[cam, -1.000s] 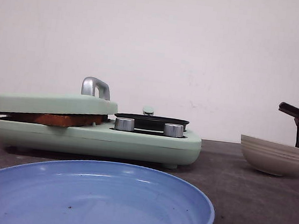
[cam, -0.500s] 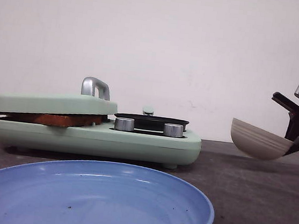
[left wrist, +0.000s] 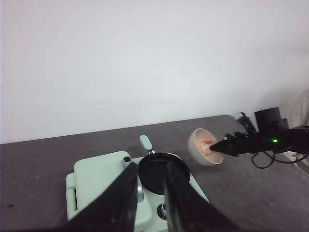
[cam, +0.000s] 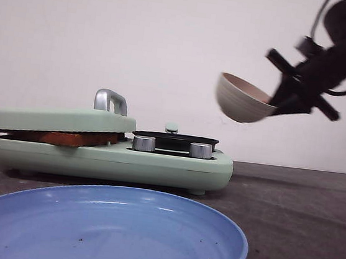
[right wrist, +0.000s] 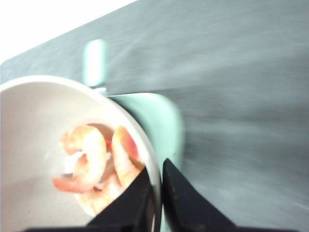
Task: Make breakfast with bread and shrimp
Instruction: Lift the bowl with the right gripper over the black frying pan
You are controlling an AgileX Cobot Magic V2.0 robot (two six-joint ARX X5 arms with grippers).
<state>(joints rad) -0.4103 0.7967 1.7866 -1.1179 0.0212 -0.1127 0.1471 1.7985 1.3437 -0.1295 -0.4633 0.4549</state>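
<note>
Beige bowl [cam: 242, 100], upper right of frame, tilted toward the pan [cam: 175, 138]; right gripper [right wrist: 155, 193] pinches its rim, likely to tip shrimp [right wrist: 96, 162] out. Bread [cam: 66, 137] sits under the lid [cam: 61, 120], lower left. Left gripper [left wrist: 148, 193] hangs above the cooker, jaws parted, holding nothing.

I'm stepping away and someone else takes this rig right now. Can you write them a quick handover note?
Right gripper: shut on the rim of the bowl, held in the air and tilted, right of the small black pan.
Left gripper: open, empty, above the green cooker.
Shrimp: in the bowl, none in the pan yet.
Bread: toasted slice under the cooker's closed lid.
Blue plate: nearest the camera, no food on it.
Left to do: probably tip the shrimp into the pan, then plate bread and shrimp.
</note>
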